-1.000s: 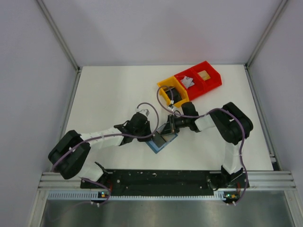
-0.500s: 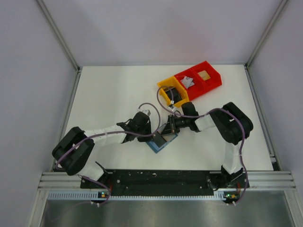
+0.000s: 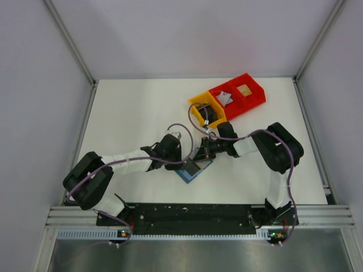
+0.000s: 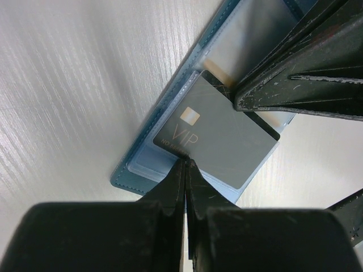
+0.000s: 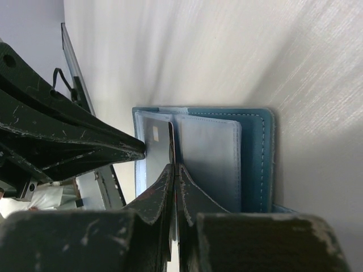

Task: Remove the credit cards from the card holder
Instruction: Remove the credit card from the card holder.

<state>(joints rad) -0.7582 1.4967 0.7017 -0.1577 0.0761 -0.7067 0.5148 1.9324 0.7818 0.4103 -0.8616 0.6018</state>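
From above, you see both arms meeting over the card holder [image 3: 184, 176], which lies open on the table [image 3: 130, 113] near the middle, a little toward the arm bases. The left gripper [image 3: 186, 163] comes in from the left and the right gripper [image 3: 199, 154] from the right, with a dark card [image 3: 191, 168] between their tips. Both are about equally near to it. The red and yellow bins [image 3: 256, 97] stand well apart at the far right.

In the left wrist view, the left gripper [image 4: 185, 163] is closed to a thin slit. Its tips meet the near long edge of the grey card [image 4: 221, 141], beside the letters VIP, so I judge that it pinches the card there. The long axis of the card runs across these fingers, not along them. The card lies on the pale inside of the card holder [image 4: 127, 165]. On the opposite edge, the tip of the right gripper [image 4: 249, 96] touches or nearly touches the card. You cannot tell how much of the card is tucked into a pocket.

In the right wrist view, the right gripper [image 5: 173, 169] is also closed narrow. Its tips sit at the line between the card [image 5: 154, 150] and the clear sleeve of the card holder [image 5: 258, 164]. Whether it pinches the sleeve or only presses on it, I cannot tell. The left gripper [image 5: 133, 152] points at the card from the other side.

So the pull, I think, should go sideways toward the left arm, away from the right tip.
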